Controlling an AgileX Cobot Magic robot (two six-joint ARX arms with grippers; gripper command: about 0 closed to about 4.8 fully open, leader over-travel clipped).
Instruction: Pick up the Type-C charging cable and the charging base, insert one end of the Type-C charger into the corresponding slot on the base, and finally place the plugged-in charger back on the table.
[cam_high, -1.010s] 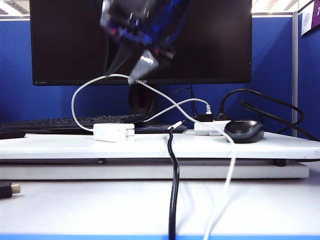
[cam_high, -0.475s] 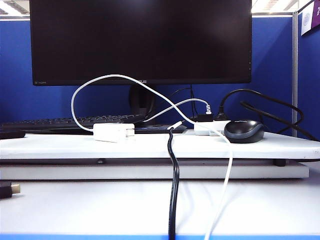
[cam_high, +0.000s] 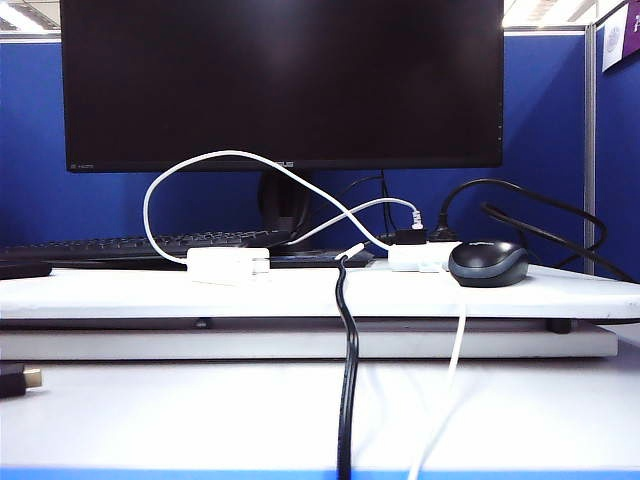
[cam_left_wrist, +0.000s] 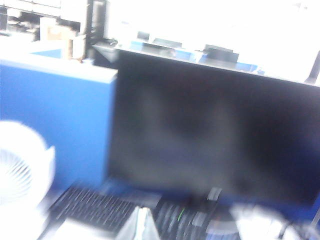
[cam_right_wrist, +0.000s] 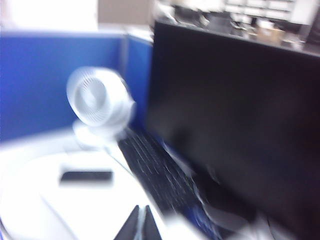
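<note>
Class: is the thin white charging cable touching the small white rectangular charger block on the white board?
Touching. The exterior view shows the thin white cable looping down into the block's left end.

On the surface (cam_high: 150, 292), the charging base (cam_high: 226, 265) lies left of centre. The Type-C charging cable (cam_high: 200, 160) arcs from it rightward past the mouse (cam_high: 489, 263). The monitor (cam_high: 280, 80) stands behind, keyboard (cam_high: 120, 245) at left.

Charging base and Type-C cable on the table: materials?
Charging base: looks like smooth, unmarked white plastic. Type-C charging cable: thin white sheath, probably rubbery plastic, since it holds a loose arc. Table: white board, matte; material unclear.
</note>
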